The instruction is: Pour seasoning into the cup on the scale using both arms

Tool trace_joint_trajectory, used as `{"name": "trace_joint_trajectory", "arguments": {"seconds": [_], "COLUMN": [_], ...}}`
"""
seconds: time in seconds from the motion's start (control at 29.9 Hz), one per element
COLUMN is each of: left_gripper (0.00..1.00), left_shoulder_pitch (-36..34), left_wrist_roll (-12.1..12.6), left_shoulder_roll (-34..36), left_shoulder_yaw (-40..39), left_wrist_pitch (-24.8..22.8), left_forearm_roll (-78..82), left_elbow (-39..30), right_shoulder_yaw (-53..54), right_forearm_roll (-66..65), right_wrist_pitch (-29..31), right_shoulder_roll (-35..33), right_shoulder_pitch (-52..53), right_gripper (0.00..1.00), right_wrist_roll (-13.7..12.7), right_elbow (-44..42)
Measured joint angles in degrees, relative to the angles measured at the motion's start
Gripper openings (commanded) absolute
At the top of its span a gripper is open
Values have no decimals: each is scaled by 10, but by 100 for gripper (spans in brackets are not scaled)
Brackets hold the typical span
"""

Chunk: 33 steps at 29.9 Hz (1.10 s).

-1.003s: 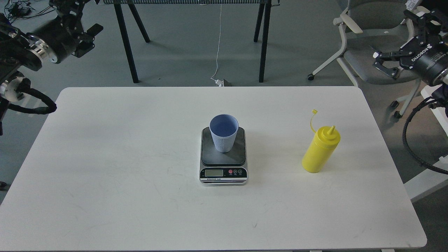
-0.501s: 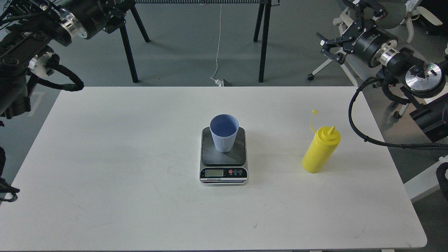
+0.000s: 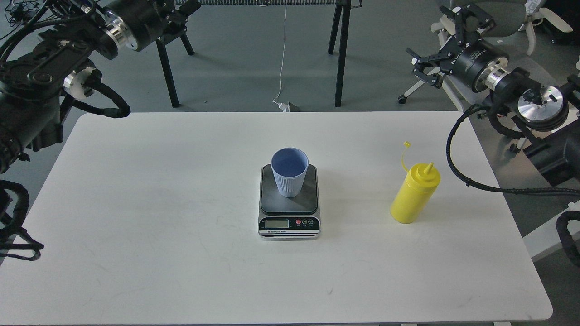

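Note:
The light blue ribbed cup (image 3: 290,174) stands upright on the dark platform of the scale (image 3: 272,206) at the middle of the white table. The yellow seasoning bottle (image 3: 414,195) stands upright to the right of the scale, nozzle uncovered, its tethered cap hanging off to the upper left. My right gripper (image 3: 429,38) is open and empty, high up behind the table's far right corner, well above and beyond the bottle. My left gripper (image 3: 180,18) is at the top left, beyond the table's far edge, dark and partly cut off.
Black trestle legs (image 3: 165,63) and a white cable (image 3: 282,59) are on the floor behind the table. An office chair (image 3: 498,18) stands at the back right. My right arm's black cable (image 3: 453,149) loops over the table's right edge (image 3: 494,181).
Both arms have swung inward. The left gripper moved right along the top edge. The right gripper moved left from the far right. Cup, scale and bottle have not moved.

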Motion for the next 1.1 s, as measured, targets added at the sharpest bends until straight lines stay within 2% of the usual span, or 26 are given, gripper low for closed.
{"name": "trace_joint_trajectory", "arguments": {"seconds": [0.33,0.53,0.84,1.1], "left_gripper": [99,99,99,99], "left_shoulder_pitch": [69,81,83,83], "left_wrist_roll": [0,0,0,0], "left_shoulder_roll": [46,76,83,81], "left_shoulder_yaw": [-11,-25,-58,-69], "left_wrist_pitch": [0,0,0,0], "left_forearm_roll": [-42,-67,-71,-71], "left_elbow": [-1,-2,-7,-9], "right_shoulder_yaw": [0,0,1,7], "right_forearm_roll": [0,0,0,0], "right_wrist_pitch": [0,0,0,0], "right_shoulder_roll": [-3,-15,-97,-100], "right_shoulder_pitch": [1,-2,-41,-58], "right_gripper": [97,97,97,97], "right_wrist_roll": [0,0,-1,0], "right_elbow": [-7,-6,2,1]}}
